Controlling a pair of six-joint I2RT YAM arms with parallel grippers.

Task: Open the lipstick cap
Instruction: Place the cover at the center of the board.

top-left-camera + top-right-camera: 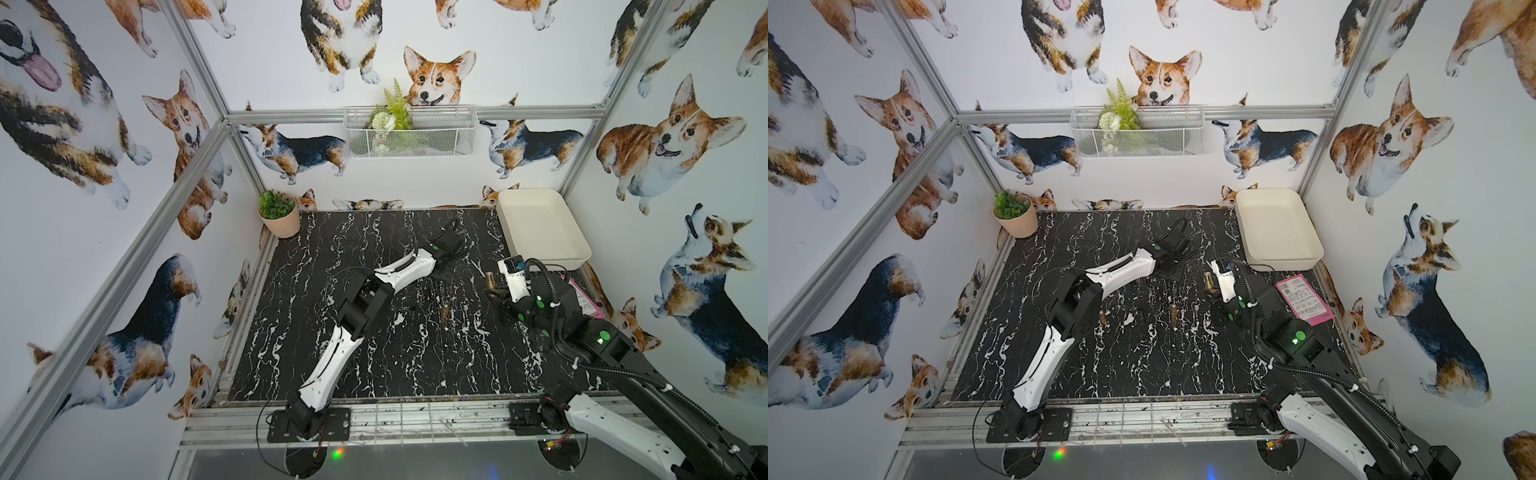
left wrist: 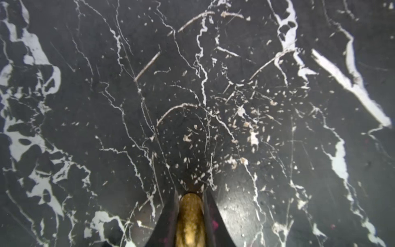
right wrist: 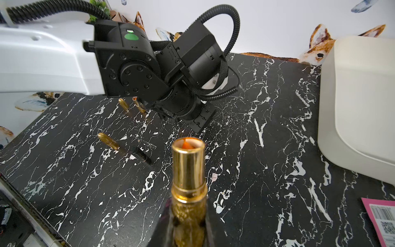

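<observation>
Right wrist view: right jaws clamped the uncapped lipstick (image 3: 188,169). Left jaws pinched its cap (image 2: 190,216); opening looked complete.

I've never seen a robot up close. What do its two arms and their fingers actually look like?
Both arms are built alike: smooth white shells over the long segments, chunky black blocks at the joints. The left arm and right arm carry round green marks on the black joints. A ribbed black hose runs along the right arm. The fingers are dark, flat and tapered.
</observation>
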